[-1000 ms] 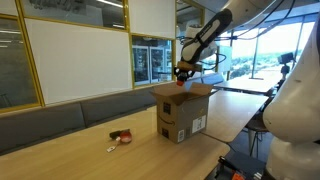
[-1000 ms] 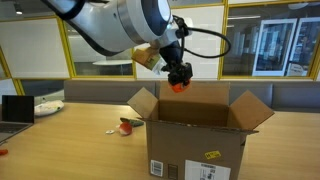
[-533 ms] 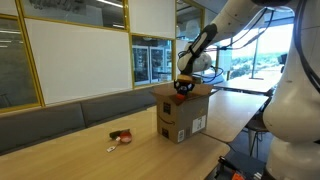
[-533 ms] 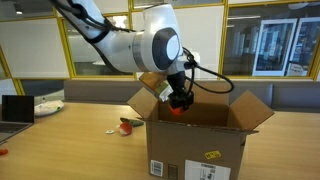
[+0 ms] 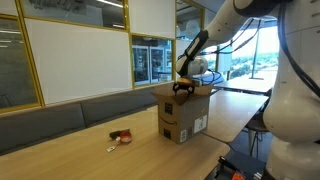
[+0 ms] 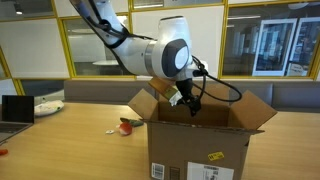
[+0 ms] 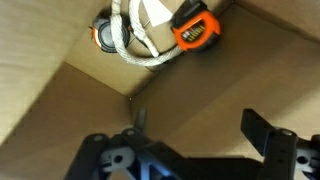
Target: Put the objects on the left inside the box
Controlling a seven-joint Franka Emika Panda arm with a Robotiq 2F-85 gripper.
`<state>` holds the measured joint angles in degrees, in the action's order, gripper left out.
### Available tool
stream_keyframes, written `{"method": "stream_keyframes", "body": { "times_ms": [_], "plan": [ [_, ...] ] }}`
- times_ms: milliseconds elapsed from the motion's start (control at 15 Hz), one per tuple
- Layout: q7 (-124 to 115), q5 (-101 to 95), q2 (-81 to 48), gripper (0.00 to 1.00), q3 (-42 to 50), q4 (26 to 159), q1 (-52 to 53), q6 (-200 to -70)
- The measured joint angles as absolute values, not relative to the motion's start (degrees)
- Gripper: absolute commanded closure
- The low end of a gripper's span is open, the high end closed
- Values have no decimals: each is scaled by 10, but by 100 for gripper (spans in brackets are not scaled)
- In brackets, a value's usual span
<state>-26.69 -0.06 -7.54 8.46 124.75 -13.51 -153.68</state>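
- Hand (image 6: 190, 104): lowered into the open top of the box (image 6: 195, 150), which stands on the table (image 5: 60, 150) near its edge in both exterior views. In the wrist view the fingers (image 7: 265, 135) stand wide apart with nothing between them.
- Done: the wrist view shows an orange-red piece (image 7: 197, 27) lying on the box floor in a corner, touching a white cord (image 7: 135, 45). Both are free of the hand.
- A dark round thing beside the cord looks like a tape measure.
- Left to do: a red-and-black piece (image 5: 121, 137) lies on the table, well apart from the box, with a small white scrap (image 5: 110, 148) just beside it.
- Judgement: the task is partly complete. Three items are inside and at least one waits on the table. The hand must rise clear of the flaps before it reaches for the rest.
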Motion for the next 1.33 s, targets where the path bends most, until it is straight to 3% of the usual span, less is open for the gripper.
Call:
{"method": "stream_keyframes", "body": {
  "times_ms": [733, 1333],
  "plan": [
    [-267, -49, -24, 0, 85, 1242, -80, -1524],
    [-270, -85, 62, 0, -6, 1304, -13, -1520]
  ]
}}
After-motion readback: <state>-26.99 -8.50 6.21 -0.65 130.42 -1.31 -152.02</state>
